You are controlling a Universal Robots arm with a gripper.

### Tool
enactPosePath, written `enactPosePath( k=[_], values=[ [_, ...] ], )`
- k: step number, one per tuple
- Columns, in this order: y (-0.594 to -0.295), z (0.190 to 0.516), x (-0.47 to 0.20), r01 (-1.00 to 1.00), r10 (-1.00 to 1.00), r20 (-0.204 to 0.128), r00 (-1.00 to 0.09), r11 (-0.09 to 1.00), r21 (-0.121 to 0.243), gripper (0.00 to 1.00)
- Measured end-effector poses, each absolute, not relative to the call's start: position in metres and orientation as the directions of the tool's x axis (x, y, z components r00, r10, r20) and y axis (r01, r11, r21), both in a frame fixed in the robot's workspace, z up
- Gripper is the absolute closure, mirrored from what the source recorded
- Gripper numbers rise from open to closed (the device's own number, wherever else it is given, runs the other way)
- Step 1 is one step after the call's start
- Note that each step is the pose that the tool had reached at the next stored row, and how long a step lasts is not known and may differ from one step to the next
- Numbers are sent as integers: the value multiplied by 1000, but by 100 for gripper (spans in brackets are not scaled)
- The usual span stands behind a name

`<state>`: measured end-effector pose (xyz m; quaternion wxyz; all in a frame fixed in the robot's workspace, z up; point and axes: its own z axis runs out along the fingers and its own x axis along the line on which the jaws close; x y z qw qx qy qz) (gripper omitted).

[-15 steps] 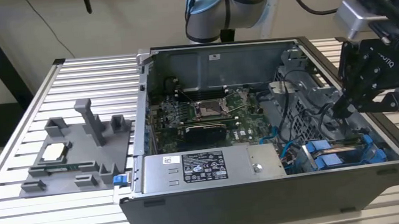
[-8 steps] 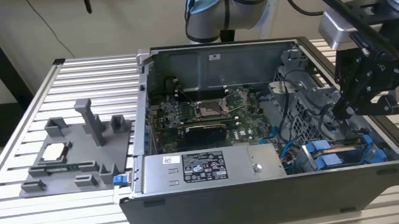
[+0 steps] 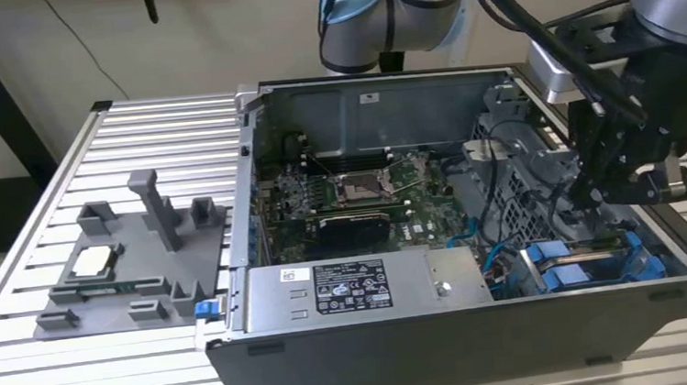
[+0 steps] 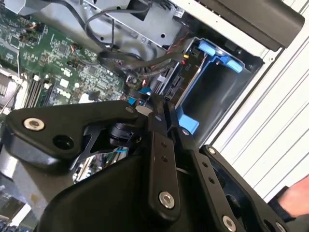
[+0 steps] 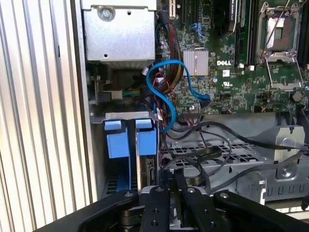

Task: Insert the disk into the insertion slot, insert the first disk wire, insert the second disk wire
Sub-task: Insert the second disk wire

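The disk (image 5: 146,166) stands on edge in the insertion slot (image 5: 118,140), between the bright blue rails at the near right corner of the open computer case (image 3: 478,329). In the second wrist view its connector end (image 4: 176,82) faces the motherboard, next to the blue-railed slot (image 4: 219,55). My gripper (image 3: 601,195) hangs inside the case just above the slot (image 3: 583,266). Its black fingers (image 4: 161,140) almost meet at the tips right beside the disk's connector end, so it is nearly shut. Whether anything is pinched between them is hidden. A blue wire (image 5: 161,94) loops nearby, and black wires (image 5: 212,152) lie across the cage.
The grey power-supply box (image 3: 364,287) fills the case's front, with the motherboard (image 3: 356,191) behind it. A perforated metal cage (image 5: 251,159) sits beside the slot. A grey fixture tray (image 3: 128,265) rests on the slatted table at the exterior view's left.
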<state>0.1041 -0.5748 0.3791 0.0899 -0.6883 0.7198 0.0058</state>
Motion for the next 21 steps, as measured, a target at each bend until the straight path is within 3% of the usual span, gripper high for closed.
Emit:
enactPosePath(
  k=[10, 15, 21],
  values=[
    [-575, 368, 104, -987, -990, -136, -41, 61, -150, 84],
    [-575, 366, 104, -983, -994, -99, -41, 58, -173, 84],
    [-575, 356, 104, -981, -995, -95, -40, 57, -185, 84]
  ],
)
